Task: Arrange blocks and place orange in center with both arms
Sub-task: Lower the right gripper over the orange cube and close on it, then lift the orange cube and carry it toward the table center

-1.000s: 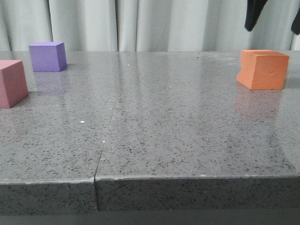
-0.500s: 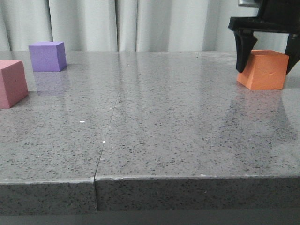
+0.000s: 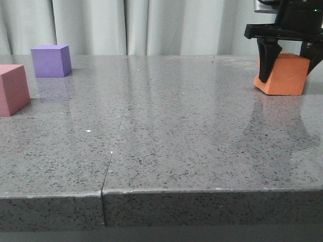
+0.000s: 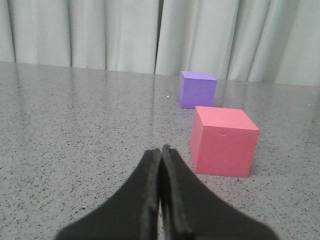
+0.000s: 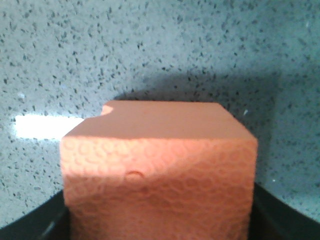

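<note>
Now right gripper [image 3: 286, 68] around orange cube [image 3: 285, 75]

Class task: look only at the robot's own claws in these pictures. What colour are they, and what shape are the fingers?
Both claws are plain matte black. The right claw has two tapered fingers hanging from a boxy black body. The left claw shows two smooth, curved fingers narrowing to thin tips. A black cable shows at the top of the right claw.

Front cam low over table [image 3: 202, 151], wrist cams close-up
</note>
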